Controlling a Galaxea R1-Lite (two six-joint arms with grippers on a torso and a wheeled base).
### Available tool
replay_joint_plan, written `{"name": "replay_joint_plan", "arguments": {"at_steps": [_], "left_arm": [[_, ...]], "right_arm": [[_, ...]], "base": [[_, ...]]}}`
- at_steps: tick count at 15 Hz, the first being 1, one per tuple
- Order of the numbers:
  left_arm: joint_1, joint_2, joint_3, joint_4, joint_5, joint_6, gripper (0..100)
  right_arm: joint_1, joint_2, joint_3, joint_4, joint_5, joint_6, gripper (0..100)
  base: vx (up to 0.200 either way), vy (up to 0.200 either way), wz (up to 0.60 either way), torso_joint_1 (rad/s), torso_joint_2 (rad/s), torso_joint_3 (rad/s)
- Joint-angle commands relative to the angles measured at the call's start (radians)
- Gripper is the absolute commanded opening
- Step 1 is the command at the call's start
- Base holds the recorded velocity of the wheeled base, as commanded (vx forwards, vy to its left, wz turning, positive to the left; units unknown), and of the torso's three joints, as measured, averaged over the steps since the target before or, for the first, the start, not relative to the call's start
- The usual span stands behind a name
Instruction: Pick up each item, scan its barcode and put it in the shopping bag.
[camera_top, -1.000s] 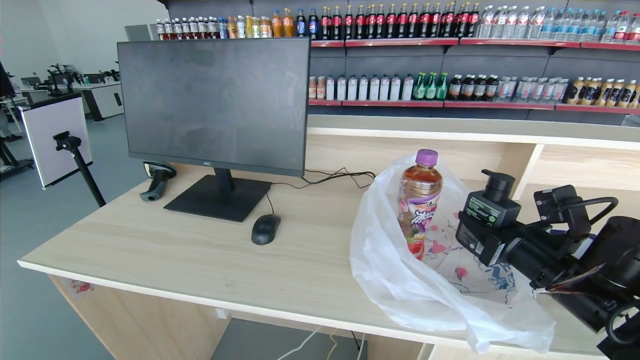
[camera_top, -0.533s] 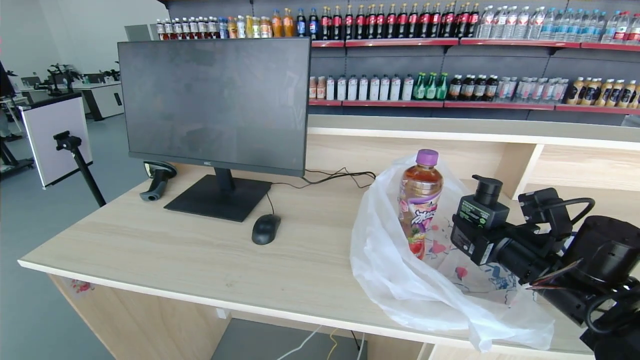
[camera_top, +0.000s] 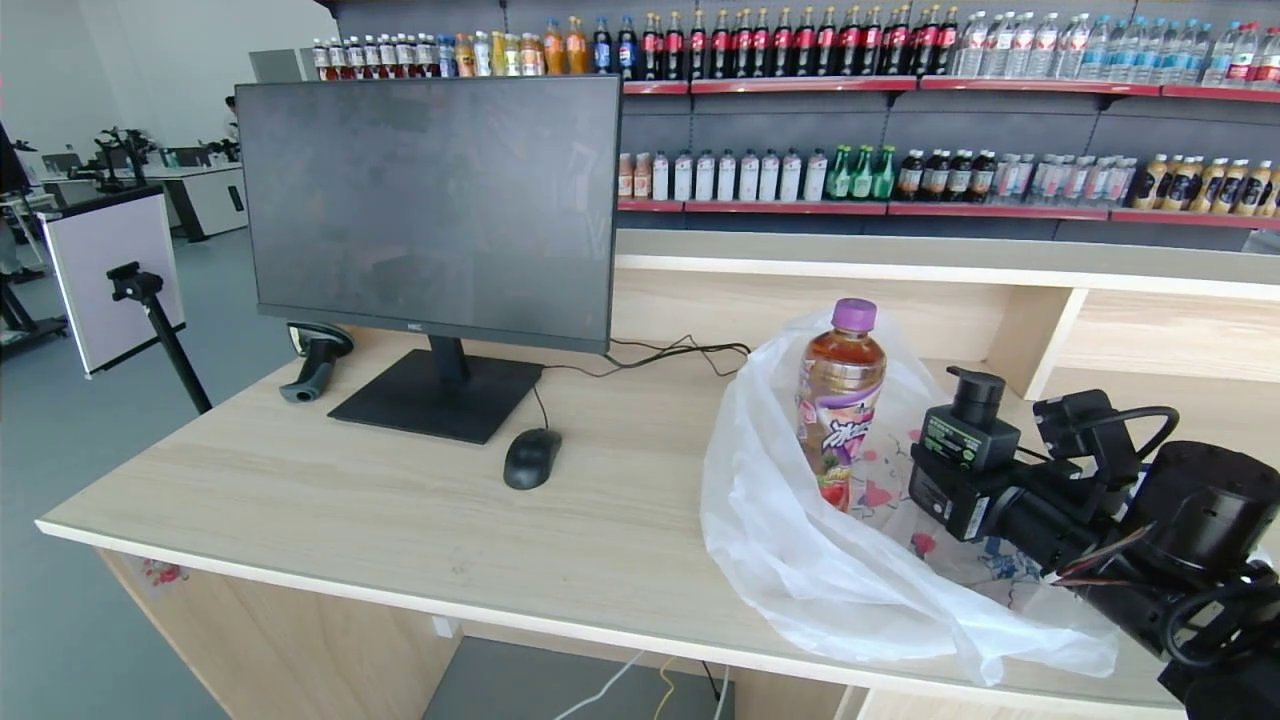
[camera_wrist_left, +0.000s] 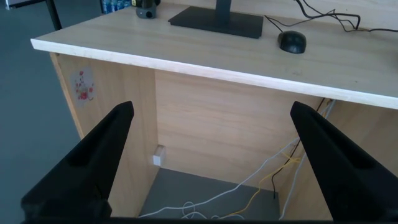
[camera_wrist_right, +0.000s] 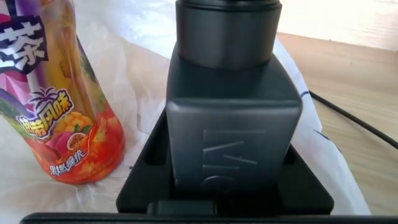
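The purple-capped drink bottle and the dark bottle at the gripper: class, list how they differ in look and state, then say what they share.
1. The drink bottle is clear and round, showing orange-brown drink, a colourful label and a purple cap; the dark bottle is opaque, black and square-bodied, with a black cap.
2. The drink bottle stands free inside the shopping bag; the dark bottle is clamped in the right gripper.
Shared: both are capped and roughly upright.

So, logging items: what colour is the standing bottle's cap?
Purple cap, clearest in the head view.
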Motion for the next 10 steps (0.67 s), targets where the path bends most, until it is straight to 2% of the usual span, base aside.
{"name": "replay_joint_plan", "arguments": {"at_steps": [1, 10], "left_arm": [[0.001, 0.000, 0.000, 0.000, 0.000, 0.000, 100], [0.001, 0.000, 0.000, 0.000, 0.000, 0.000, 100]], "right_arm": [[0.000, 0.014, 0.006, -0.001, 0.000, -0.002, 0], [0.005, -0.012, 0.000, -0.001, 0.002, -0.028, 0]], "base": [[0.000, 0.000, 0.00, 0.000, 0.00, 0.000], [0.000, 0.000, 0.00, 0.000, 0.00, 0.000]]}}
